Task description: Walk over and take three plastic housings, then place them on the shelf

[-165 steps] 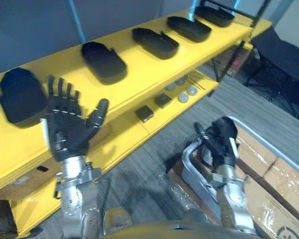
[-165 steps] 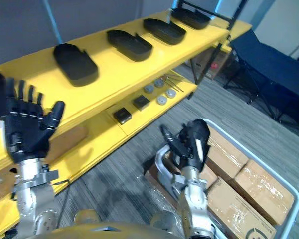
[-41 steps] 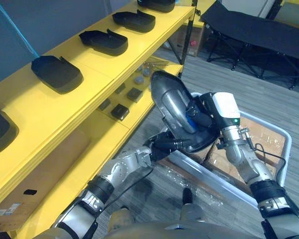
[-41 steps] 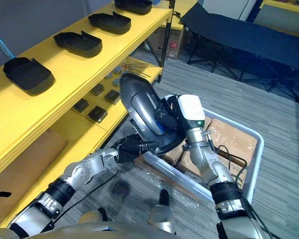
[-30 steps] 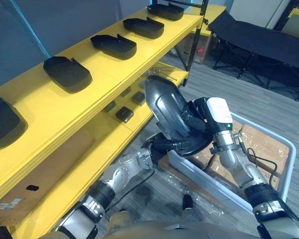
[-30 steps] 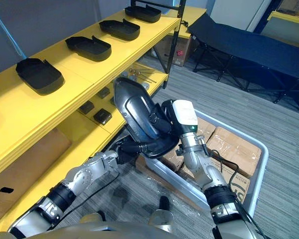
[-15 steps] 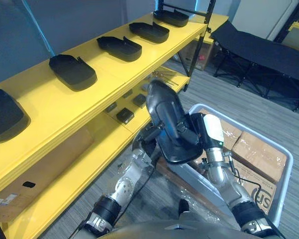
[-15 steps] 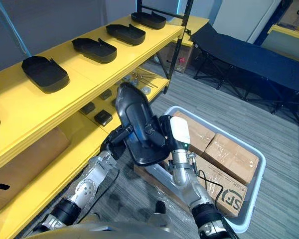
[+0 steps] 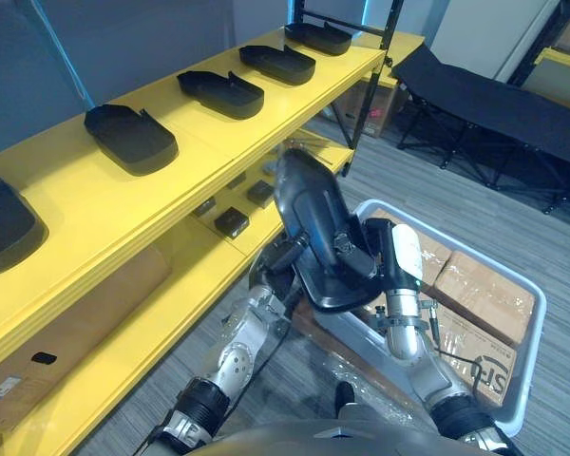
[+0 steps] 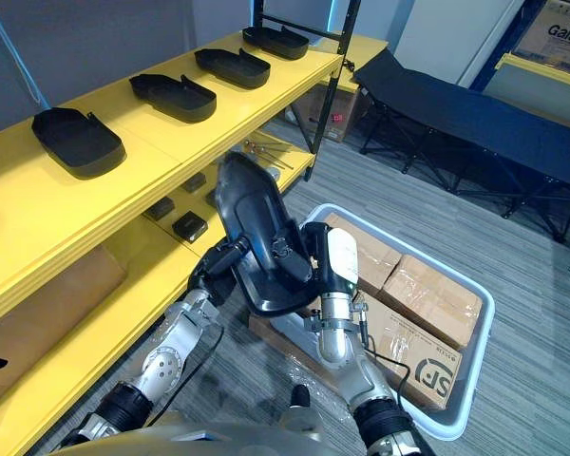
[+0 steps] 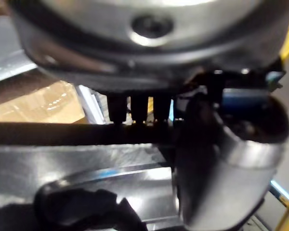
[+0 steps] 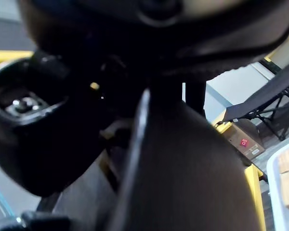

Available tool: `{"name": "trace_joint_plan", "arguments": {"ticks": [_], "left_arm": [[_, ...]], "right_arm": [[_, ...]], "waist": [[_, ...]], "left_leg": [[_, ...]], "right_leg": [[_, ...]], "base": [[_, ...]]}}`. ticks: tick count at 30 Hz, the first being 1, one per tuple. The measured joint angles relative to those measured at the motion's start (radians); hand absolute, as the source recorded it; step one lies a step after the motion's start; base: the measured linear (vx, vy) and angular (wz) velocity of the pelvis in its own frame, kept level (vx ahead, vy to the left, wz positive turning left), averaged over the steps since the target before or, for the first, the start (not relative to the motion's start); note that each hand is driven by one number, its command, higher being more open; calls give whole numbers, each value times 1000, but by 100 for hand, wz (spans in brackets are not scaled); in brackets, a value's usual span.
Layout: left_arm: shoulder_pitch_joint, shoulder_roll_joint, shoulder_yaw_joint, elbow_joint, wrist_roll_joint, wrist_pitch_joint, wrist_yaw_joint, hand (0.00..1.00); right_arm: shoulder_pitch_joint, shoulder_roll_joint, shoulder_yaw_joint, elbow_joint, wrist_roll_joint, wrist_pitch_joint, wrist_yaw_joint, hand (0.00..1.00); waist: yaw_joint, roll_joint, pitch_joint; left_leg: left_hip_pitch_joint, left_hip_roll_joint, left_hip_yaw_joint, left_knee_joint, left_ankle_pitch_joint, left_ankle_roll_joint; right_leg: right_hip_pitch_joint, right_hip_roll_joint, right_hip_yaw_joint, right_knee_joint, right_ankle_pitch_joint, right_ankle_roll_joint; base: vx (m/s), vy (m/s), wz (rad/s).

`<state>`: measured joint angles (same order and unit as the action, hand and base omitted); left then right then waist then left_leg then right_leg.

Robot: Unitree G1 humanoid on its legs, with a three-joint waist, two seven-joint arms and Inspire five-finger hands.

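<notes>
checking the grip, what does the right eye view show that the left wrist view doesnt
Right eye view, not the wrist view: the yellow shelf with four black housings on top, the folding cot, and the right hand curled on the held housing.
Left wrist view, not the eye view: the left hand's fingers up close, hooked over the housing's dark rim.
Both: the held housing, the left hand, the grey bin and its cardboard boxes.

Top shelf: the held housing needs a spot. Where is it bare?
Widest bare patch: between the near-left housing and the second housing. The top shelf also has a free front strip. Gaps narrow toward the farthest housing.
</notes>
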<state>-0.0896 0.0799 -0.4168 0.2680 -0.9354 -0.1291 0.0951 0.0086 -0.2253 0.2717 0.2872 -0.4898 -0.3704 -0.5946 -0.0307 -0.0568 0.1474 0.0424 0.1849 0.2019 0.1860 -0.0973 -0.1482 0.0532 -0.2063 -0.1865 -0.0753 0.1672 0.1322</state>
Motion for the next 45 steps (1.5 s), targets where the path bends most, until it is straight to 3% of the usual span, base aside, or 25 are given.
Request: {"name": "trace_joint_plan", "arguments": {"ticks": [2, 7, 11, 16, 20, 23, 25, 27, 31, 35, 37, 39, 42, 44, 45], "left_arm": [[-1, -10, 12, -17, 3, -68, 8, 0], [-1, -28, 89, -116, 123, -109, 36, 0], [12, -33, 174, -232, 441, -170, 118, 0], [83, -36, 281, -290, 774, -206, 268, 0], [158, -32, 358, -290, 901, -209, 369, 0], [202, -33, 399, -290, 902, -210, 386, 0], [241, -32, 432, -291, 847, -222, 370, 0], [267, -34, 451, -302, 804, -233, 358, 0], [354, -37, 479, -430, 782, -237, 359, 0], [388, -58, 534, -543, 785, -239, 371, 0], [423, -88, 603, -603, 783, -242, 398, 0], [454, -100, 648, -629, 779, -245, 400, 0], [530, -126, 712, -652, 727, -281, 365, 0], [576, -137, 741, -657, 691, -289, 331, 0], [596, -143, 749, -661, 673, -289, 299, 0]], "right_arm": [[43, 13, 16, -24, 53, -45, 6, 100], [104, 47, -10, -118, 148, -124, 58, 100], [110, 47, -120, -209, 380, -224, 206, 100], [174, 64, -252, -264, 637, -269, 399, 100], [248, 82, -326, -264, 738, -273, 488, 100], [285, 83, -353, -265, 805, -266, 578, 100], [320, 87, -378, -286, 859, -201, 667, 100], [342, 87, -386, -290, 864, -148, 697, 100], [355, 114, -388, -290, 909, -86, 718, 100], [334, 115, -356, -287, 904, -85, 712, 100], [285, 106, -286, -263, 873, -86, 686, 100], [244, 104, -238, -227, 836, -86, 662, 100], [179, 103, -188, -162, 751, -84, 579, 100], [164, 104, -185, -160, 697, -84, 520, 100], [163, 103, -192, -160, 689, -86, 489, 100]], "waist": [[2, -7, -3], [2, -13, -5], [0, -6, -9], [-3, 15, -21], [-6, 28, -31], [-7, 34, -34], [-11, 38, -38], [-14, 38, -38], [-12, 48, -38], [19, 76, -40], [59, 98, -41], [85, 106, -44], [152, 111, -44], [164, 112, -43], [160, 114, -42]], "left_leg": [[0, 0, 0, -3, 0, 0], [1, -2, 4, -7, 0, -2], [3, -3, 7, -17, 3, -3], [18, -4, 15, -36, 6, -4], [21, -5, 28, -57, 14, -7], [34, -4, 38, -69, 16, -8], [37, -3, 43, -70, 15, -9], [35, -2, 44, -71, 15, -9], [7, -7, 7, -70, 17, -4], [-27, -27, -87, -86, 47, 1], [-48, -36, -156, -89, 62, 3], [-66, -42, -210, -87, 71, 2], [-99, -64, -334, -105, 113, 5], [-127, -68, -330, -124, 142, 37], [-145, -52, -257, -126, 160, 63]], "right_leg": [[-1, 0, 0, 0, 0, 0], [-4, 0, 0, 0, 0, 0], [-9, 0, 0, 0, 0, 0], [-9, 1, 1, 0, -3, -2], [-21, 2, 8, 0, -7, -6], [-23, 6, 20, 0, -6, -5], [-25, 7, 25, 0, -7, -5], [-27, 7, 26, -1, -8, -6], [-23, 0, -14, -2, -15, -12], [8, -17, -119, -3, -23, -1], [40, -21, -193, -3, -31, 5], [65, -20, -253, -3, -41, 8], [137, -20, -409, -3, -68, 23], [183, -20, -516, -2, -83, 31], [208, -21, -583, 10, -96, 34]], "base": [[0, 0, 0], [0, 2, -1], [0, 0, 0], [7, 6, -4], [-2, 2, -5], [3, 1, -13], [-4, 8, -10], [0, 0, 0], [-10, 4, 26], [7, -4, 79], [6, -17, 86], [-7, -33, 88], [-14, -69, 149], [-26, -46, 160], [-27, 40, 206]]}}
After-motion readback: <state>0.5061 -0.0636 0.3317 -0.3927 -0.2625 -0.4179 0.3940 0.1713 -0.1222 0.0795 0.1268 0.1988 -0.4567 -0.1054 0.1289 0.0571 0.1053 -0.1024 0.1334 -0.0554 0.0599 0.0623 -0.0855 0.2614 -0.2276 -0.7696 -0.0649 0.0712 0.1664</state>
